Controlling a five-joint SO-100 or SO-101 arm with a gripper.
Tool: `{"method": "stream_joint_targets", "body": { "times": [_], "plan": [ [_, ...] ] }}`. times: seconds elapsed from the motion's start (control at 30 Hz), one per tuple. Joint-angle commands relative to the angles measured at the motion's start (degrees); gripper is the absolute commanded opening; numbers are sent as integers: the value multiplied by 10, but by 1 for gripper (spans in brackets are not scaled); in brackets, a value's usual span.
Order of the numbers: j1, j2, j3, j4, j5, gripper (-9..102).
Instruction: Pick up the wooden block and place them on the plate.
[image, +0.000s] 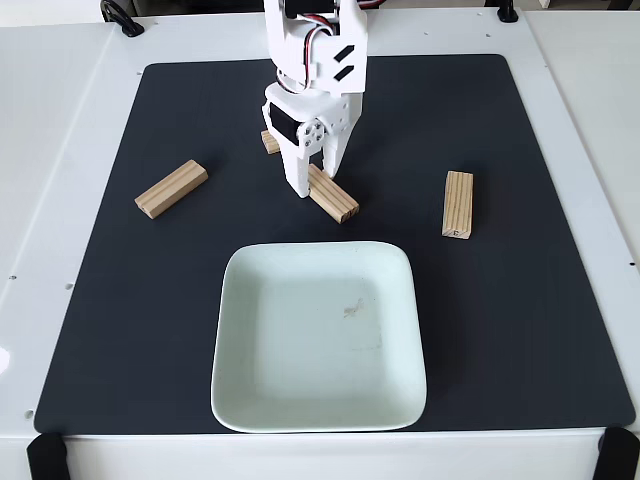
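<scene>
- Nearest the camera sits the plate (318, 340), pale mint-white and square with rounded corners, resting on the near middle of the black mat (520, 330); a faint smudge marks its middle and nothing lies on it.
- Just beyond the plate's far rim, a wooden block (335, 196) lies flat and slanted on the mat, its far-left end tucked in at the fingertips of the gripper (312, 178).
- That gripper points down from the white arm (318, 60), its two fingers a little apart and straddling the block's end; whether they press on the wood is hard to judge from this angle, and the block looks to be resting on the mat.
- A second block (171, 188) lies well to the left of the gripper, angled, apart from everything else.
- A third block (458, 204) lies well to the right, running near to far.
- A fourth block (270, 142) shows as a small end just behind the gripper on its left, mostly hidden by the arm.
- Beneath the mat is a white table (60, 150).
</scene>
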Motion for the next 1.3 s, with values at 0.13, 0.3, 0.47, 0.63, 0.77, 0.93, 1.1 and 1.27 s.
{"method": "stream_joint_targets", "body": {
  "times": [0.13,0.3,0.47,0.63,0.77,0.93,1.1,1.27],
  "plan": [
    [-28,250,29,3,-132,-1],
    [-17,330,21,2,-316,-1],
    [3,269,-70,-10,-502,-1],
    [30,115,-266,-98,-525,-1],
    [30,-14,-433,-124,-524,-1],
    [25,-165,-587,-125,-524,-1],
    [24,-302,-733,-125,-524,-1],
    [24,-412,-843,-125,-531,-1]
  ]
}}
